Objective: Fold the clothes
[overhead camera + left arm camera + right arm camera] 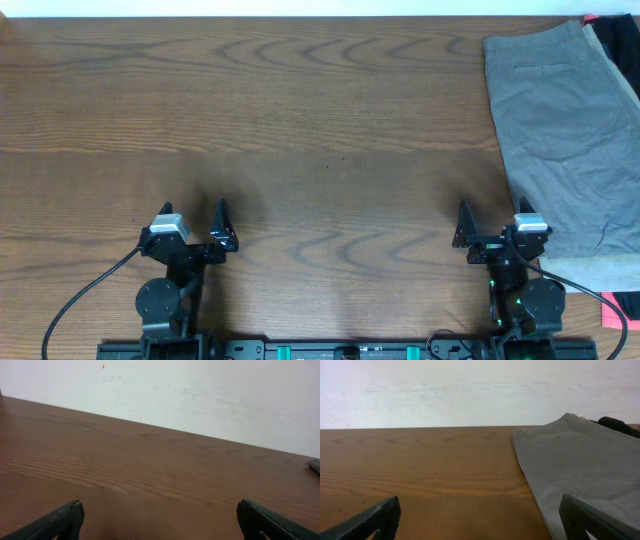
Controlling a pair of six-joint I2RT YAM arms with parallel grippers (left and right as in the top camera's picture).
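A grey pair of shorts (565,130) lies flat at the table's right edge, with a pocket seam near its far end. It also shows in the right wrist view (580,460). A strip of light beige cloth (590,268) pokes out from under its near edge. My right gripper (492,212) is open and empty, just left of the shorts' near corner; in the right wrist view (480,507) its right finger sits over the cloth's edge. My left gripper (193,212) is open and empty over bare wood at the front left, as the left wrist view (160,510) shows.
A dark garment (618,45) lies at the far right corner beside the shorts, with a bit of red (590,18) behind it. Something pink (610,315) sits at the front right edge. A white wall stands behind the wooden table (300,120).
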